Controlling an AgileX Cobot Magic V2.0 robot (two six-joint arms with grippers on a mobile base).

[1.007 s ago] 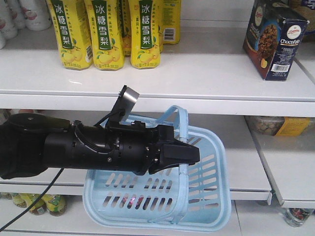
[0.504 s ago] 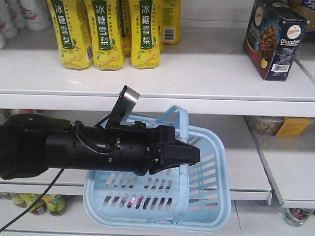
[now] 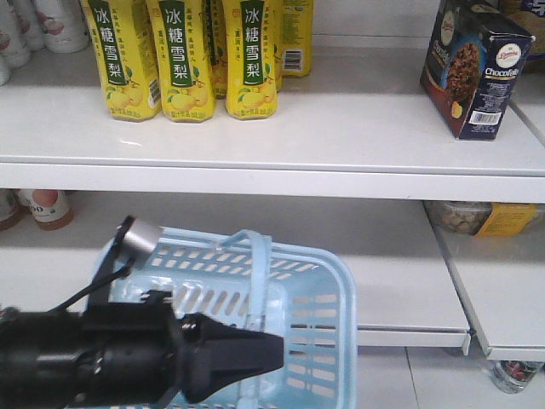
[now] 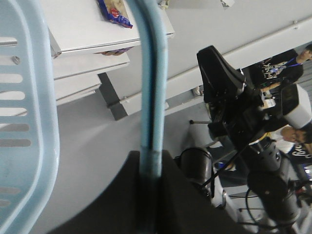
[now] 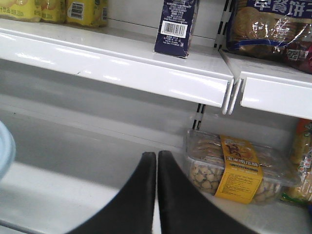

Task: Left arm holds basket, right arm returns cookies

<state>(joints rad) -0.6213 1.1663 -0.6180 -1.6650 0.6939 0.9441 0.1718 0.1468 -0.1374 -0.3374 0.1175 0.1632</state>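
Up top, the cookies (image 3: 475,66), a dark navy Chocofello carton, stand upright at the right end of the upper shelf (image 3: 341,136), well apart from the yellow bottles (image 3: 183,55) lined up at its left. The right wrist view shows only the carton's barcode side (image 5: 174,24), seated close to the shelf's front lip, with a blue snack bag (image 5: 270,29) on the neighbouring shelf section to its right.

The basket (image 3: 315,298), light blue with slotted sides, hangs low in front of the lower shelf, tilted. The left gripper (image 3: 247,354) points right at the frame's bottom, its small black module (image 3: 140,236) raised on a bracket. From the front, the grip itself is hard to read. The left wrist view settles it: the left gripper (image 4: 148,168) is clamped onto the basket's hoop handle (image 4: 152,78), which runs straight up out of the dark fingers.

The right gripper (image 5: 157,168) appears in both wrist views: fingers pressed together, nothing between them, hanging below the upper shelf.

Below, a clear tub of snacks with a yellow label (image 5: 239,168) sits on the lower shelf. White store shelving all round; pale grey floor. The left wrist view also catches the right arm (image 4: 243,122) and people (image 4: 297,146) behind.
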